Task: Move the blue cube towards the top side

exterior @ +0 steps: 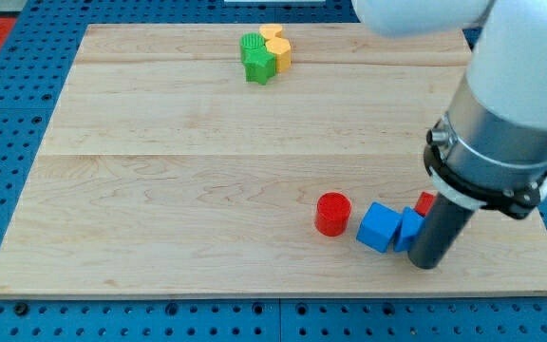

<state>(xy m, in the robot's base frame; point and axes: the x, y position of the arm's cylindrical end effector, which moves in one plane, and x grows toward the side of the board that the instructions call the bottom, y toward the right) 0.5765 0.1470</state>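
1. The arm's straight dark rod drops in at the view's lower right, and the tip (426,263) meets the wooden board near its bottom edge.
2. Tool state: there are no jaws to open or close here; the rod is a plain pusher and clamps on nothing.
3. The blue cube (379,226) sits at the lower right of the pale wooden board (207,190), just left of the rod.
4. Squeezed between cube and rod is a second blue block (409,228), touching the cube; its shape is partly hidden and cannot be made out.
5. The tip stands right against that second blue block, at its right side, slightly lower in the view than the cube.
6. A sliver of a red block (426,202) peeks out behind the rod, shape unclear.
7. A red cylinder (332,213) stands just left of the blue cube, a narrow gap between them.
8. Way up near the board's top edge, a cluster: a green block (257,57) pressed against a yellow block (277,47), well apart from the action.
9. A blue pegboard surface (27,104) surrounds the board.
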